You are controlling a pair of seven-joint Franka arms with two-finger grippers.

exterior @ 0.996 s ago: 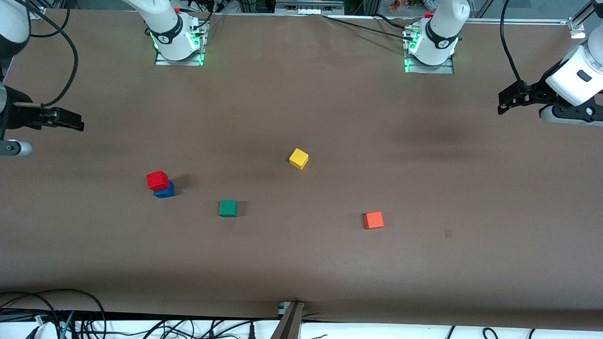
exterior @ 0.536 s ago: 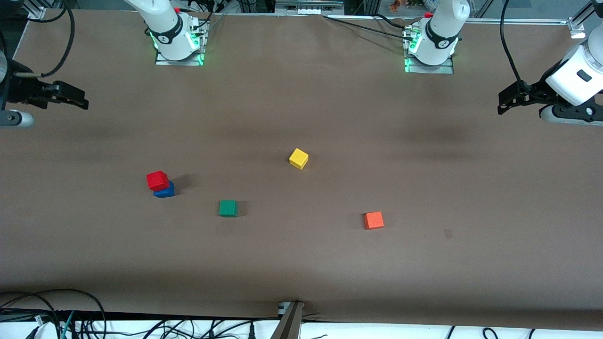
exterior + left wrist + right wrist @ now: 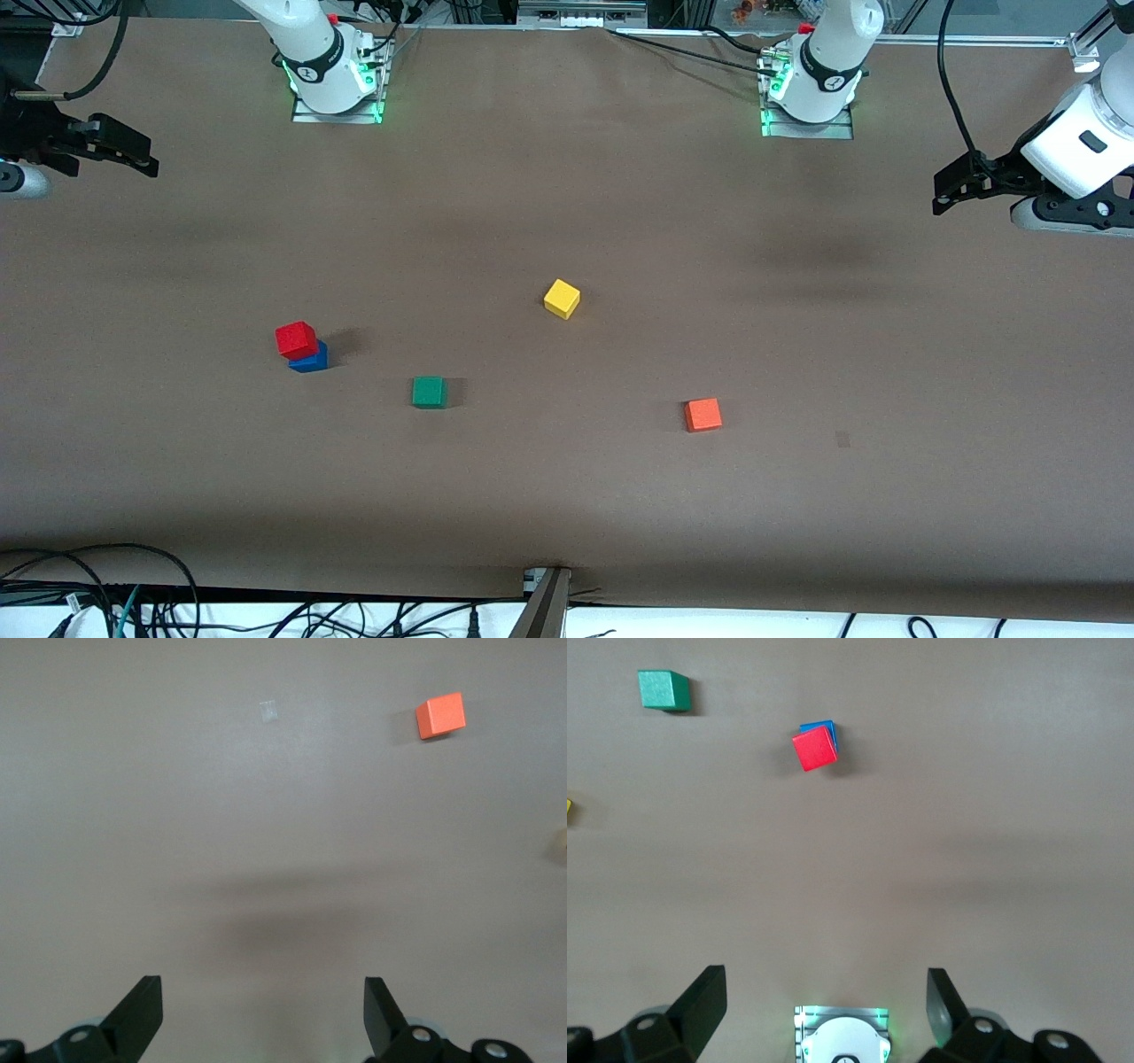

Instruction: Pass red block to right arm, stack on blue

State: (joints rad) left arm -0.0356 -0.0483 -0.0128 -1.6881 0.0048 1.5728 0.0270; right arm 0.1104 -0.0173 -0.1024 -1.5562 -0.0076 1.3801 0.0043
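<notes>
The red block point(image 3: 296, 338) sits on top of the blue block point(image 3: 311, 359), slightly skewed, toward the right arm's end of the table. The right wrist view shows the same pair, the red block point(image 3: 814, 749) covering most of the blue block point(image 3: 824, 727). My right gripper point(image 3: 142, 158) hangs open and empty over the table's edge at the right arm's end, apart from the stack; in its wrist view the right gripper point(image 3: 824, 979) is spread wide. My left gripper point(image 3: 941, 193) hangs open and empty over the left arm's end; its wrist view shows the left gripper point(image 3: 262, 985) over bare table.
A yellow cube point(image 3: 562, 299) lies near the table's middle. A green cube point(image 3: 429, 392) lies beside the stack, nearer the front camera. An orange cube point(image 3: 702, 414) lies toward the left arm's end. The arm bases point(image 3: 332, 80) stand along the back edge.
The right gripper has drawn away from the stack toward the row of bases, still open. The left gripper shifted only slightly. The cubes have not moved.
</notes>
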